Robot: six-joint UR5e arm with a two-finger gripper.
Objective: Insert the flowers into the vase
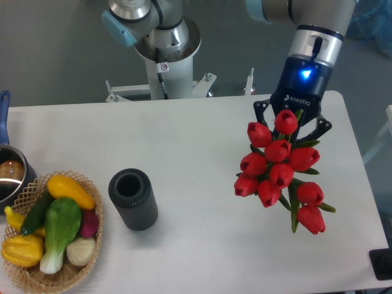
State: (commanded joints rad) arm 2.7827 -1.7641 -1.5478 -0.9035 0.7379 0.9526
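The flowers (280, 173), a bunch of red tulip buds with green stems and leaves, are over the right side of the white table (196, 135). My gripper (292, 124) is tilted well off straight down, holding the bunch in the air. Its jaws stand on either side of the bunch and appear closed on it. The buds hide the fingertips. The vase (133, 199), a short dark grey ribbed cylinder, stands upright with its mouth empty at the front left of the table, well to the left of the flowers.
A wicker basket (89, 245) with green, yellow and purple vegetables sits at the front left corner, just left of the vase. A metal pot with a blue handle (8, 171) is at the left edge. The arm's base (164, 43) stands behind the table.
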